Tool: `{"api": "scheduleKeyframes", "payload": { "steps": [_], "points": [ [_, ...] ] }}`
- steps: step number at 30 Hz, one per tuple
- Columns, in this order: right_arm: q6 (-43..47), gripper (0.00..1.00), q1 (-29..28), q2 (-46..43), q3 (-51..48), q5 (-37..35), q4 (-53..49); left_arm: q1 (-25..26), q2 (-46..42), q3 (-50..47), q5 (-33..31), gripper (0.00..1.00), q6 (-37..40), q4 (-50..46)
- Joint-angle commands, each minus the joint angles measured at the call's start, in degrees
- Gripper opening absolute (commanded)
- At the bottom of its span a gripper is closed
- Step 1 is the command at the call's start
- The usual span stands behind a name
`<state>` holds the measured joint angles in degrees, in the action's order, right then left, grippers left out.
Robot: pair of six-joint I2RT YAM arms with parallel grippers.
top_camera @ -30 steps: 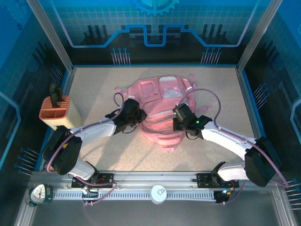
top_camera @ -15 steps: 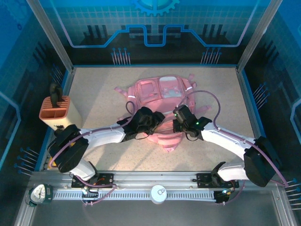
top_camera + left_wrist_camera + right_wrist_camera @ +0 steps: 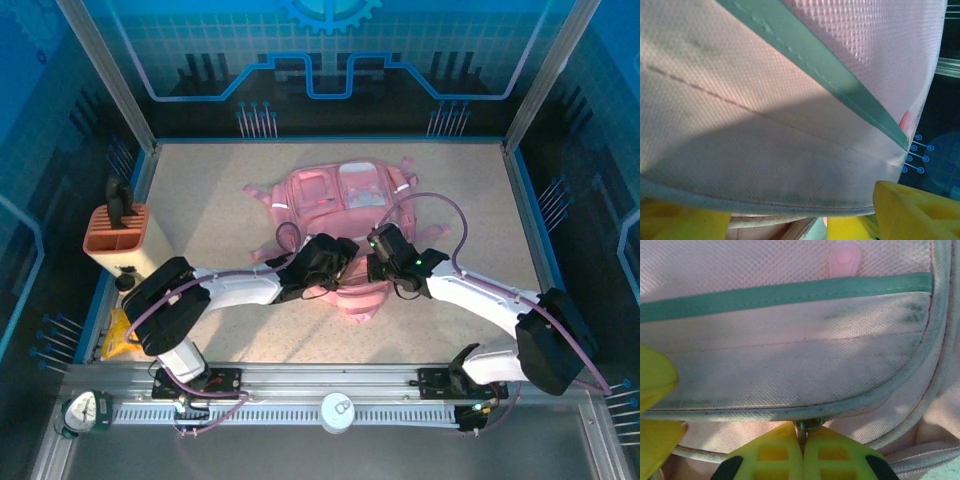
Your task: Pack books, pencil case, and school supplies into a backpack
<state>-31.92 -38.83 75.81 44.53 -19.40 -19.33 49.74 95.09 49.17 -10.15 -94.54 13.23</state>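
The pink backpack (image 3: 345, 200) lies flat mid-table. My right gripper (image 3: 383, 262) is at its near end, and in the right wrist view this gripper (image 3: 803, 440) is shut on a metal zip pull (image 3: 810, 425) under a teal-piped pocket edge. My left gripper (image 3: 335, 262) sits just left of it, and its yellow fingers (image 3: 915, 210) stand wide apart, open, under the backpack's (image 3: 790, 100) fabric flap. The pencil case is out of view. A bright yellow patch (image 3: 118, 335) by the left arm's base may be one of the books; I cannot tell.
An orange slotted holder (image 3: 115, 232) with a dark tool in it stands at the left edge. Bare table (image 3: 200, 190) lies left and right of the backpack. Pink straps (image 3: 262, 190) trail out to the backpack's left.
My left gripper has swung right along the backpack's near end to sit beside the right gripper, and its jaws have opened. The right gripper has held still, shut on the zip pull.
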Motion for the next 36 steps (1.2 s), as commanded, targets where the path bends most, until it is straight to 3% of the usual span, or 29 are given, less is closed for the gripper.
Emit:
{"api": "scheduleKeyframes", "payload": {
  "steps": [1, 9, 14, 18, 27, 29, 36],
  "points": [
    [-0.16, 0.0, 0.12, 0.44, -0.15, 0.78, 2.53, 0.98, -0.17, 1.12, -1.93, 0.75, -2.3, -1.08],
    [-0.42, 0.0, 0.22, 0.41, -0.85, 1.18, 3.54, 1.51, 4.53, 4.24, -2.48, 0.74, -4.73, -0.66],
    [-0.53, 0.0, 0.25, 0.64, -0.85, 1.62, 3.51, 1.09, 6.4, 5.05, -4.2, 0.67, -4.71, -0.79],
    [-0.08, 0.0, 0.26, 0.22, -1.12, 1.31, 3.51, 0.16, 6.74, 5.17, -5.66, 0.53, -4.47, -2.87],
    [1.06, 0.0, 0.84, 0.01, 0.17, -2.54, 0.44, -2.25, 4.9, 3.97, -8.38, 0.05, -1.04, -5.71],
    [1.49, 0.0, 1.01, -0.3, 0.43, -3.81, -0.52, -2.85, 3.48, 2.95, -8.69, 0.0, 0.57, -5.37],
    [2.8, 0.0, 4.41, -1.8, 0.25, -6.83, -3.4, -8.24, -3.1, 0.23, -4.56, 0.0, 12.8, -9.05]
  ]
}}
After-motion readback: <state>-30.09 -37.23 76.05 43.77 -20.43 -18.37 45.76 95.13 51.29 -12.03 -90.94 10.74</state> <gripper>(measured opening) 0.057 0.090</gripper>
